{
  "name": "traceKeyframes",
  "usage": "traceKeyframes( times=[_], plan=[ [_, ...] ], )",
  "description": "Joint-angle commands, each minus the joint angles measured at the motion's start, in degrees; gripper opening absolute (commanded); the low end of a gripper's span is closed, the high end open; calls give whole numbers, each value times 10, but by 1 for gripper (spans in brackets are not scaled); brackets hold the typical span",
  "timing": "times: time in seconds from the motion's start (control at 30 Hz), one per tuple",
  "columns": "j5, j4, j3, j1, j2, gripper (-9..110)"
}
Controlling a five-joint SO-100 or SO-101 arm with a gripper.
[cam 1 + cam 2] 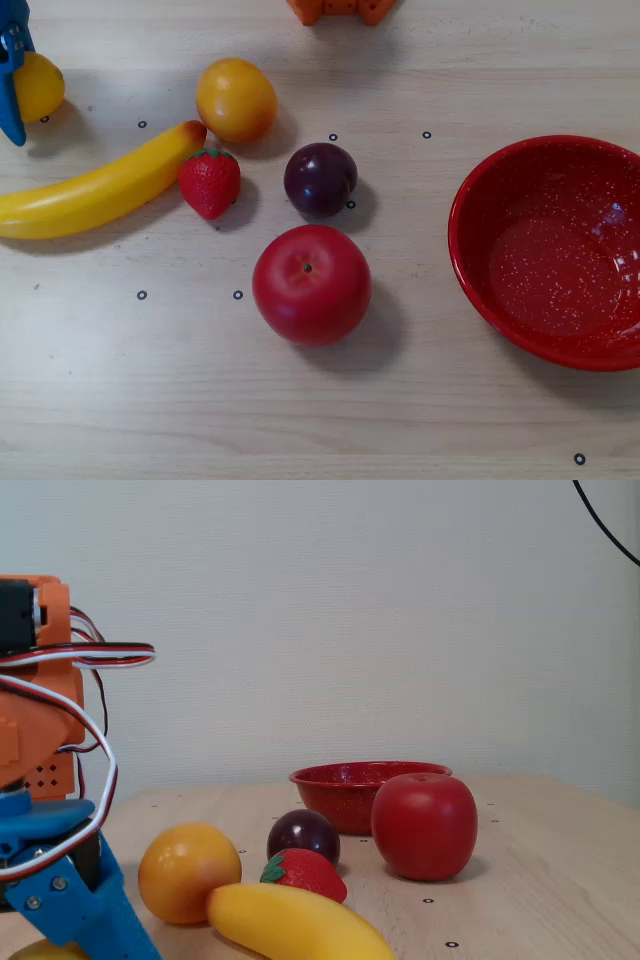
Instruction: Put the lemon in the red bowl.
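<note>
The lemon (38, 86) is small and bright yellow, at the far left edge of the overhead view, right against a blue finger (10, 90) of my gripper (18, 105). In the fixed view only a sliver of the lemon (40, 950) shows at the bottom left, beside the blue finger (95, 910) of the gripper (70, 935). Only one finger shows clearly, so I cannot tell whether the jaws are closed on the lemon. The red speckled bowl (470, 250) stands empty at the right, far from the gripper; it shows behind the apple in the fixed view (340, 780).
Between the lemon and the bowl lie a banana (95, 190), an orange-yellow fruit (236, 98), a strawberry (210, 182), a dark plum (320, 178) and a red apple (311, 284). An orange arm part (340, 10) sits at the top edge.
</note>
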Motion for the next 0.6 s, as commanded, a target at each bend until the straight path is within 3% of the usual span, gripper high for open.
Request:
traceKeyframes(
  times=[0.0,0.13,0.4,0.57],
  plan=[
    [12,-4,-23,12,29,32],
    [18,-1,-23,11,30,28],
    [39,3,-25,12,35,0],
    [1,12,-30,21,58,0]
  ],
)
